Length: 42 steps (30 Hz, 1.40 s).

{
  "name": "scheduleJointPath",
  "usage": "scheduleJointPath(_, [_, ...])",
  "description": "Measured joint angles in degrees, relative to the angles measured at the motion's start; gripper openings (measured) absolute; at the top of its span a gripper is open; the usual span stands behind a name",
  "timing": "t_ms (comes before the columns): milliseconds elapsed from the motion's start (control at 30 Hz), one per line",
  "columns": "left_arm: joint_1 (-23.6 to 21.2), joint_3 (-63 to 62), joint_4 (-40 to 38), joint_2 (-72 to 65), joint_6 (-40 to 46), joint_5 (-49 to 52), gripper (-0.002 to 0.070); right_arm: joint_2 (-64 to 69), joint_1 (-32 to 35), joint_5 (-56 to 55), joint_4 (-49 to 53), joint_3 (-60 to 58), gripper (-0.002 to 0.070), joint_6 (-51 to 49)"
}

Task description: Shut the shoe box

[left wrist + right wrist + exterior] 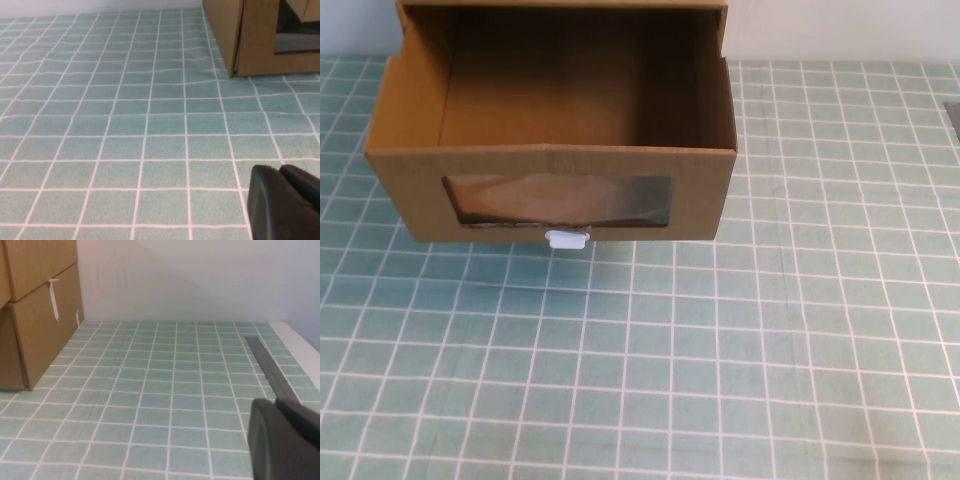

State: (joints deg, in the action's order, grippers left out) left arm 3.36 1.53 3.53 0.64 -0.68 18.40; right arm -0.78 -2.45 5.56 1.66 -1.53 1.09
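The shoe box (pixel 705 190) is at the far left of the table in the high view. Its drawer is pulled out towards me and looks empty inside. The clear window (pixel 560 200) is in its front, with the white pull tab (pixel 566 239) just below. Neither gripper shows in the high view. My left gripper (pixel 280 171) hangs low over the mat with its fingers together and empty; a cardboard box (pixel 255 45) stands well ahead of it. My right gripper (pixel 275 404) is shut and empty over the mat, far from the stacked cardboard boxes (pixel 45 330).
A green mat with a white grid (pixel 720 350) covers the table. A dark flat strip (pixel 270 365) lies near the table's right edge. A white wall (pixel 200 280) stands behind the table.
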Motion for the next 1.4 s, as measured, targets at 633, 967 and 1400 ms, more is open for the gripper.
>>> scheduleJointPath(633, [0.0,0.0,0.4,0.0,0.0,0.5,-0.0005,0.0,0.0,0.0,0.0,0.0,-0.0014,0.0])
scheduleJointPath(967, [0.0,0.0,-0.1,0.0,-0.1,-19.9,-0.0005,0.0,0.0,-19.6,0.0,0.0,-0.0014,0.0])
scheduleJointPath(1400, [0.0,0.0,-0.1,0.0,-0.2,-52.8,-0.0005,0.0,0.0,-49.1,-0.5,0.0,-0.0014,-1.1])
